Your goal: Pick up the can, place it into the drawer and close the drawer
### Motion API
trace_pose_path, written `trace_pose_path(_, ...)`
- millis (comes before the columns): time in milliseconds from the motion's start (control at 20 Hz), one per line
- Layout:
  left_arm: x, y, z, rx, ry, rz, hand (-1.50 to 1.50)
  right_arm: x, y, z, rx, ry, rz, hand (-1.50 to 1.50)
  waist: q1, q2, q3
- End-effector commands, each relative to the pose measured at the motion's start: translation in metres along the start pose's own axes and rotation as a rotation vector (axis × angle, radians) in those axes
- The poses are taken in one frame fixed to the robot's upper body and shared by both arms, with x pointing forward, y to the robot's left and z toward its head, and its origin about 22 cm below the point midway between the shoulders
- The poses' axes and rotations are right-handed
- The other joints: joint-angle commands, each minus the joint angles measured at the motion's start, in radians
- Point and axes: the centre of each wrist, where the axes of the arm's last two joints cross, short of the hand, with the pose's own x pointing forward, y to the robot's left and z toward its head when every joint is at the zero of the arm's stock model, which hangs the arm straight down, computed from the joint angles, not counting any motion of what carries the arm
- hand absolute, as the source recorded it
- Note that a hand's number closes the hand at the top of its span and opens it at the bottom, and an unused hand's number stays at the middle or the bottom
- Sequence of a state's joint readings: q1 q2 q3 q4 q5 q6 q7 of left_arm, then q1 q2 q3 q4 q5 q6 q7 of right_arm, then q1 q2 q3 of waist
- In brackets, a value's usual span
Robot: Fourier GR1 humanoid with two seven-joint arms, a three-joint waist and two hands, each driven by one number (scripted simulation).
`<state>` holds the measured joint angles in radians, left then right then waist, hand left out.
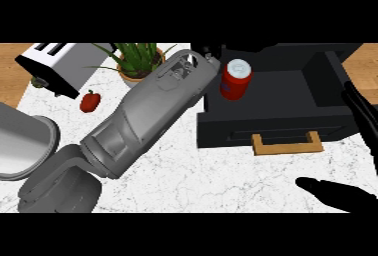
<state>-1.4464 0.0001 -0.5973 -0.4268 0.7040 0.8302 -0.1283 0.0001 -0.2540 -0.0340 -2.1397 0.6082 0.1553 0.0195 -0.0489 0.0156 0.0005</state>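
Can upright, lid up, over drawer.

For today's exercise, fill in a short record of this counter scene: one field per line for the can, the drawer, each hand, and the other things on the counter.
can: red can, upright, inside the open drawer
drawer: black drawer, pulled open, wooden handle at front
left hand: hidden past the grey forearm near the can
right hand: right hand at lower right, apart from the drawer
others: toaster, potted plant, red pepper
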Motion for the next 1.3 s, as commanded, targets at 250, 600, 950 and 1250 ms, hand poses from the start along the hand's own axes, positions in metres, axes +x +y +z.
trace_pose_path(250,0.01,0.012,-0.01,-0.001,0.015,0.003,-1.5,-0.035,0.053,-0.014,0.131,0.044,0.281,-1.5,0.059,-0.013,0.0)
trace_pose_path(600,0.014,0.036,-0.01,-0.013,0.025,-0.001,-1.5,-0.052,0.099,-0.025,0.065,0.11,0.318,-1.5,0.088,-0.026,0.0)
trace_pose_path(950,0.024,0.067,-0.016,0.015,0.036,-0.015,-1.5,-0.095,0.136,-0.03,0.056,0.138,0.346,-1.5,0.085,-0.021,0.001)
trace_pose_path(1250,0.022,0.093,-0.014,0.001,0.054,-0.021,-1.5,-0.104,0.15,-0.07,0.06,0.158,0.401,-1.5,0.111,-0.015,0.001)
